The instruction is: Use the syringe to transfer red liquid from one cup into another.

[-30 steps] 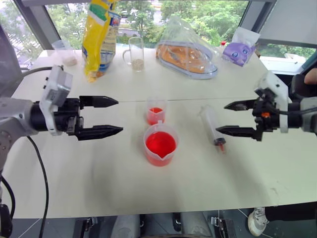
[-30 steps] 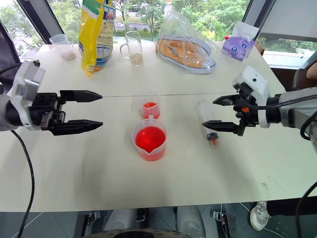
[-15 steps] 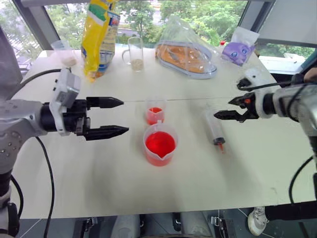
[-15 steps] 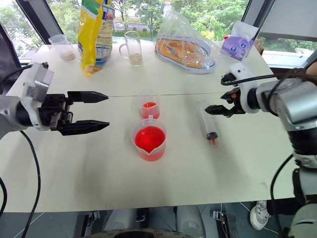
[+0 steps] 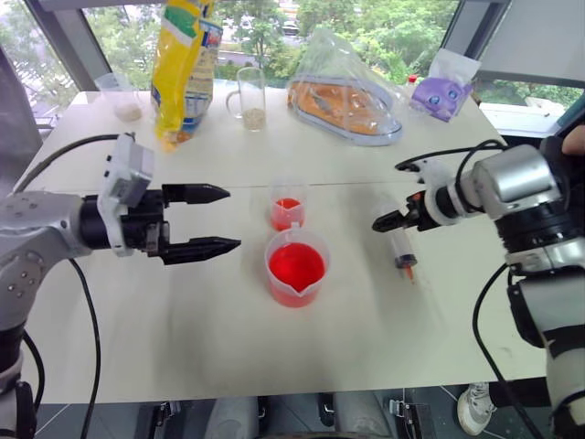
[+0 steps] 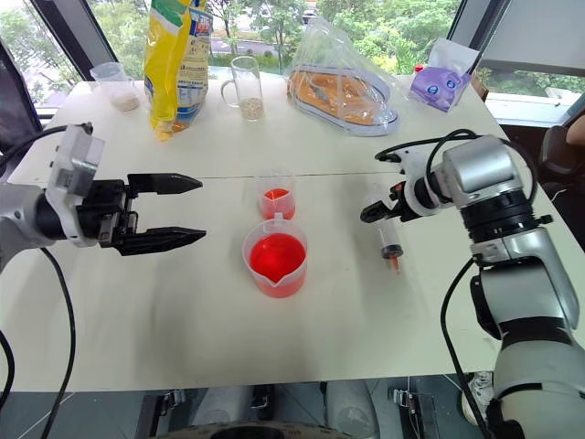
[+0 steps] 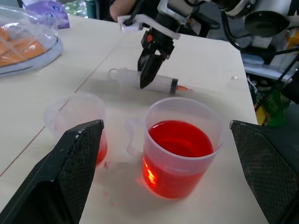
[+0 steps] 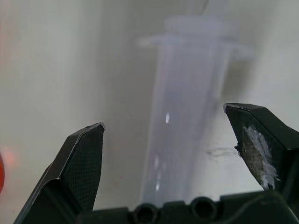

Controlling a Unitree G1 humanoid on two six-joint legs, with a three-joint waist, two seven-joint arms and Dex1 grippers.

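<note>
The clear syringe lies on the white table, right of the cups, with its orange-red tip toward the front edge. My right gripper points down over the syringe's far end and is open. In the right wrist view its fingers stand on either side of the barrel, apart from it. The spouted beaker holds red liquid. Just behind it stands the small clear cup with a little red liquid. My left gripper hovers open, left of both cups.
Along the far edge stand a yellow bag, a handled glass mug, a bagged dish of orange food, a purple packet and a small cup. A person's hand shows at the right edge.
My right gripper has swung inward and down from the right side, rolling as it came, and now stands over the syringe. The left gripper has stayed in place, open.
</note>
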